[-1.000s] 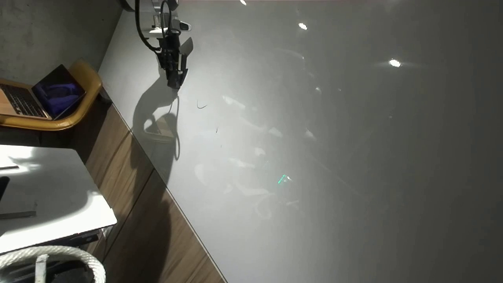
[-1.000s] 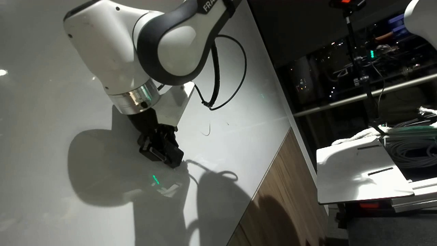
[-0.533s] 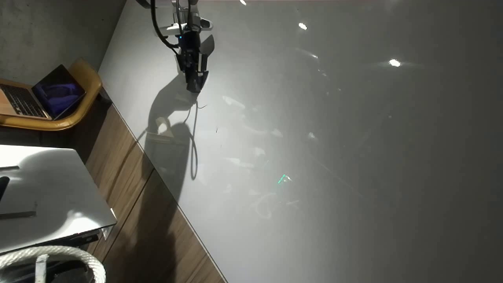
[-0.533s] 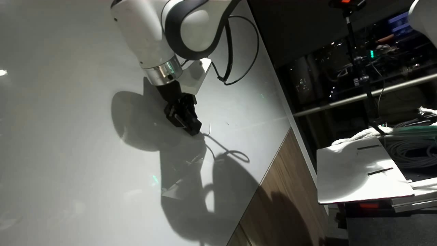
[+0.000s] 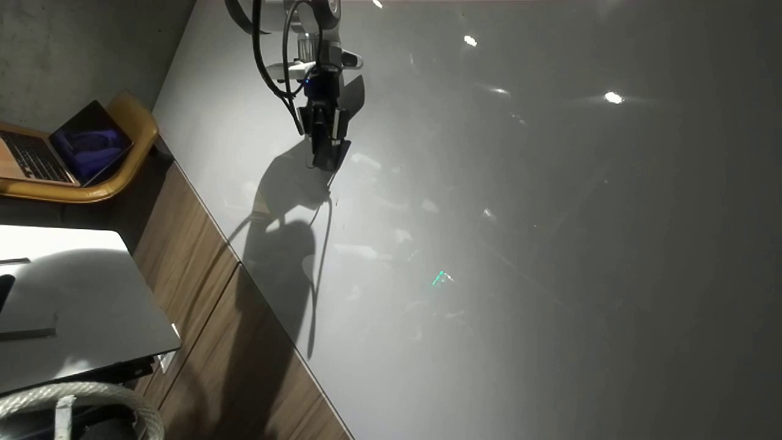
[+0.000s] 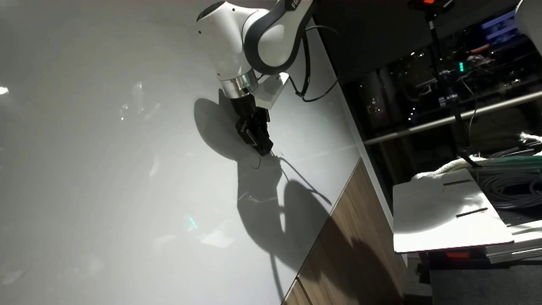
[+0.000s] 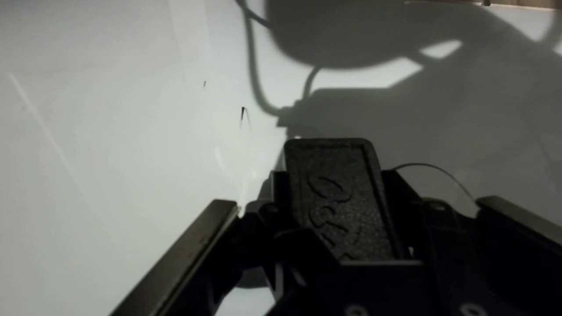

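Note:
My gripper (image 7: 336, 186) is shut on a dark, rough-faced block (image 7: 338, 197) with raised lettering; a finger (image 7: 281, 186) presses on each long side. In both exterior views the gripper (image 5: 328, 146) points down at a glossy white surface (image 5: 550, 256), the block (image 6: 263, 148) at its tip. Whether the block touches the surface I cannot tell. A thin curved dark mark (image 6: 257, 164) lies right by the block, and in the wrist view this mark (image 7: 432, 166) runs out from behind the right finger. Two short dark ticks, one larger (image 7: 242, 113) and one smaller (image 7: 204, 83), lie further off.
Wood-grain panels (image 5: 183, 305) border the white surface along a slanted edge. Beyond stand a mustard chair (image 5: 85, 194) with a laptop (image 5: 36, 159), a white-topped cart (image 6: 449, 220) and a thick rope (image 5: 110, 391). A black stand (image 6: 444, 84) rises at the back. Cables hang from the arm.
The arm has swept to the right in both exterior views, the block still gripped. It has come up to the curved mark and, in an exterior view, now covers most of it.

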`<action>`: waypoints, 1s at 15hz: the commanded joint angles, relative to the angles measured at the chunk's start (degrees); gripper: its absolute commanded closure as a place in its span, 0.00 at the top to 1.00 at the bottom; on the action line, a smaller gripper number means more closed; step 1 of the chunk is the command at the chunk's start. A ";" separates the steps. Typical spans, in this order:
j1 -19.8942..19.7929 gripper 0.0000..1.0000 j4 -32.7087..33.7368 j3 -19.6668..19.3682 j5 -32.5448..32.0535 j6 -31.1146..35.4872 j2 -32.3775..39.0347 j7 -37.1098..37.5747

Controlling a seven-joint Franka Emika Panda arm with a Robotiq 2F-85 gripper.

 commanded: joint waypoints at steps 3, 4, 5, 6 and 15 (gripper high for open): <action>-0.71 0.29 3.37 -0.22 -0.71 4.52 3.06 -0.94; -0.61 0.29 3.72 -0.12 -0.59 4.48 3.36 -0.91; -0.49 0.29 4.07 0.01 -0.43 4.38 3.64 -0.85; -0.28 0.29 4.39 0.23 -0.12 4.37 3.90 -0.65; 4.18 0.29 9.15 2.27 -1.17 3.90 10.59 2.07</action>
